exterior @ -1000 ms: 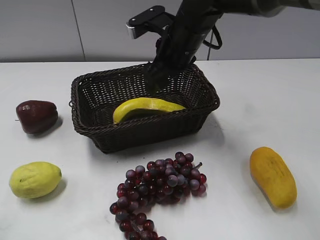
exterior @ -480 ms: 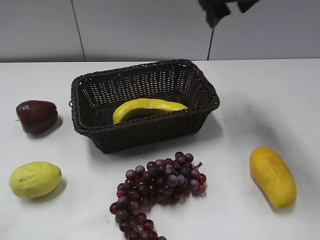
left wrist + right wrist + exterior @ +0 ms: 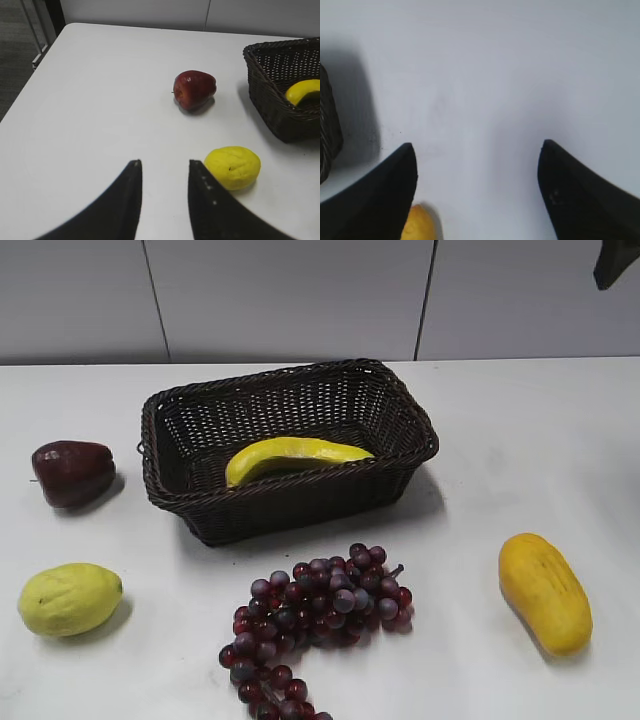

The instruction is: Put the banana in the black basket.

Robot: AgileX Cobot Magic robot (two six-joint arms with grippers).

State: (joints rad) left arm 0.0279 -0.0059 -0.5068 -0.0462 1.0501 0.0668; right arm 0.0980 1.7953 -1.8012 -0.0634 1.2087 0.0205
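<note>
The yellow banana [image 3: 296,454] lies inside the black basket [image 3: 190,505] at the table's middle back. Its tip and the basket's corner also show in the left wrist view, banana [image 3: 302,91], basket [image 3: 270,95]. My right gripper [image 3: 477,147] is open and empty, high over bare table to the right of the basket; only a dark bit of that arm [image 3: 612,262] shows at the exterior view's top right corner. My left gripper [image 3: 164,164] is open and empty over the table left of the basket.
A dark red apple-like fruit [image 3: 72,472] and a yellow-green lemon [image 3: 70,598] lie left of the basket. A bunch of purple grapes [image 3: 315,620] lies in front. An orange-yellow mango [image 3: 545,592] lies at the right; its end shows in the right wrist view [image 3: 420,224].
My right arm has risen from inside the basket and moved up and to the right, almost out of the exterior view. The banana stays in the basket.
</note>
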